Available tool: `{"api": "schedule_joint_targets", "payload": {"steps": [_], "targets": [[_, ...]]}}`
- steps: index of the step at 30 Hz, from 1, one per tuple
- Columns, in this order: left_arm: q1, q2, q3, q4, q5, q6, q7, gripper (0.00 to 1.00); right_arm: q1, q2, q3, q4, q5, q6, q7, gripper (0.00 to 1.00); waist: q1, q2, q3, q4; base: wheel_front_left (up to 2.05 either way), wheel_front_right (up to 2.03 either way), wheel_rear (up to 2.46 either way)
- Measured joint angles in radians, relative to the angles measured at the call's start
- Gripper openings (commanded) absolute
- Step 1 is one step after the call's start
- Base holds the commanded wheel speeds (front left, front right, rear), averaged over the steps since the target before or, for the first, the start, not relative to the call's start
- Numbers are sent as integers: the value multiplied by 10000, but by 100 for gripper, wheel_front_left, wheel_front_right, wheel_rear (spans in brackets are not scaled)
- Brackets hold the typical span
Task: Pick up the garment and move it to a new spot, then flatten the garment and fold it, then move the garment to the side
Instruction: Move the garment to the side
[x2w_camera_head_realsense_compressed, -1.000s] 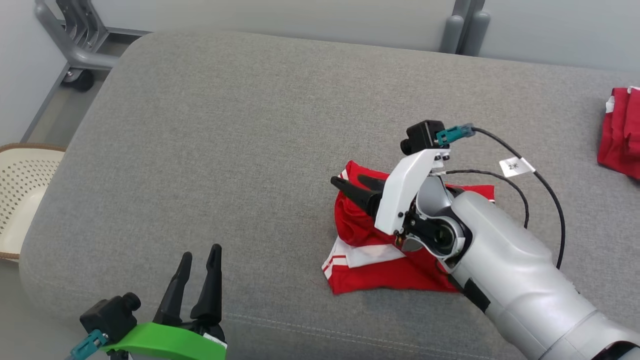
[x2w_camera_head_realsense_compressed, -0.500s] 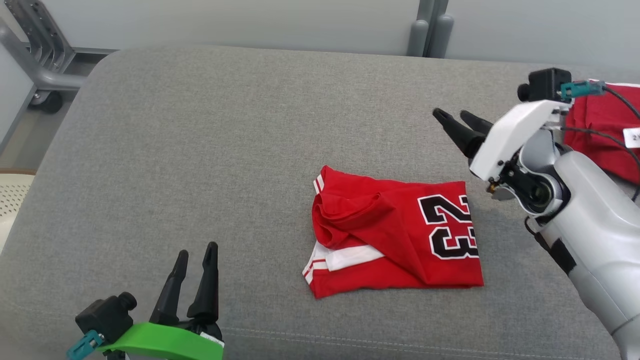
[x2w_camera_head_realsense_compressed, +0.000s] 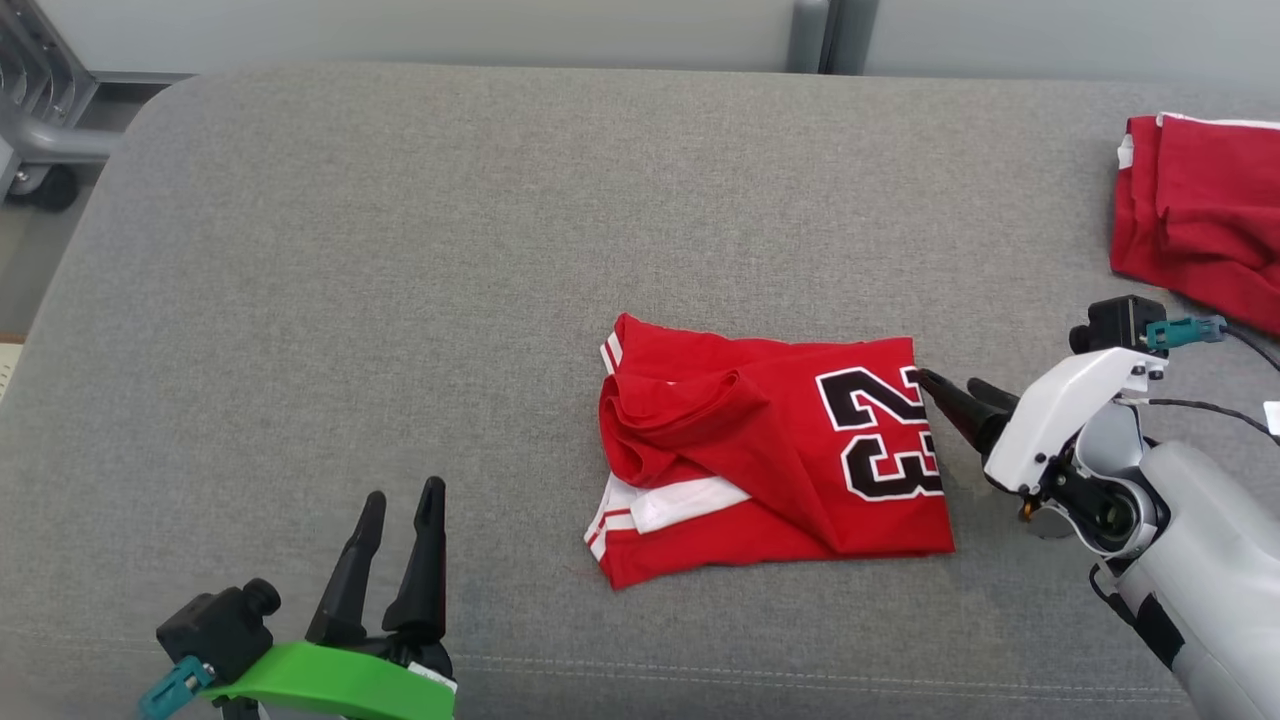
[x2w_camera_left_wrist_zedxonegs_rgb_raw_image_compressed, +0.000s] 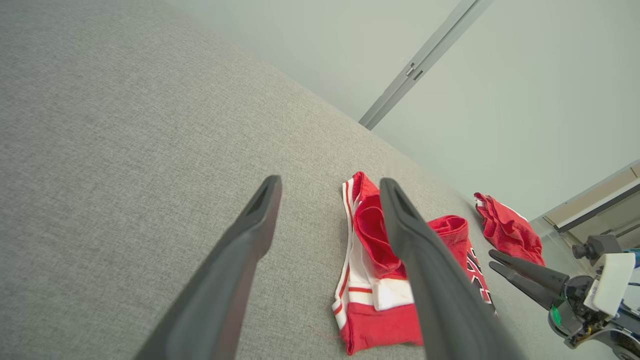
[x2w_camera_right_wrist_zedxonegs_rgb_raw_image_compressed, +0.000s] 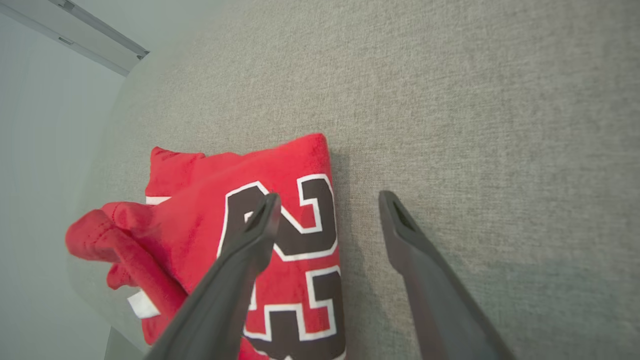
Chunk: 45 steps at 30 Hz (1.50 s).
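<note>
The garment (x2w_camera_head_realsense_compressed: 770, 460) is a red jersey with white trim and a black "23", lying folded in a rough rectangle on the grey cushion (x2w_camera_head_realsense_compressed: 400, 250). It also appears in the left wrist view (x2w_camera_left_wrist_zedxonegs_rgb_raw_image_compressed: 370, 280) and the right wrist view (x2w_camera_right_wrist_zedxonegs_rgb_raw_image_compressed: 280, 240). My right gripper (x2w_camera_head_realsense_compressed: 950, 388) hovers open at the jersey's right edge, its fingertips (x2w_camera_head_realsense_compressed: 928, 380) just over the number; nothing sits between the jaws (x2w_camera_right_wrist_zedxonegs_rgb_raw_image_compressed: 325, 200). My left gripper (x2w_camera_head_realsense_compressed: 400, 500) stands open and empty near the front edge, well left of the jersey (x2w_camera_left_wrist_zedxonegs_rgb_raw_image_compressed: 330, 185).
A second red garment (x2w_camera_head_realsense_compressed: 1200, 220) lies at the cushion's far right. A grey metal frame with a wheel (x2w_camera_head_realsense_compressed: 40, 150) stands off the back left corner. Black cables (x2w_camera_head_realsense_compressed: 1230, 400) trail from the right wrist camera.
My right gripper has lifted off the jersey, swung out to the right and come back down to its right edge, staying open. The head camera shifted. The left gripper moved slightly to the right with it.
</note>
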Motion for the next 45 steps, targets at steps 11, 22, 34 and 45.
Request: {"api": "schedule_joint_targets", "payload": {"steps": [11, 22, 34, 45], "targets": [[-176, -4, -155, 125, 17, -2, 17, 100, 452, 219, -79, 360, 614, 270, 244, 100, 0, 0, 234, 275, 0, 0, 0], [-177, 2, -109, 203, 15, -2, 17, 100, 440, 541, 88, 456, 957, 523, 629, 0, 0, 0, 115, 413, 0, 0, 0], [-148, 63, 63, 297, 15, 12, 15, 100, -383, 104, -207, -73, 359, 617, -493, 0, 0, 0, -171, 286, 0, 0, 0], [-68, 98, 104, 180, 15, 42, 15, 100, -945, -612, -500, -282, 205, 617, -698, 0, 0, 0, -239, -193, 0, 0, 0]]}}
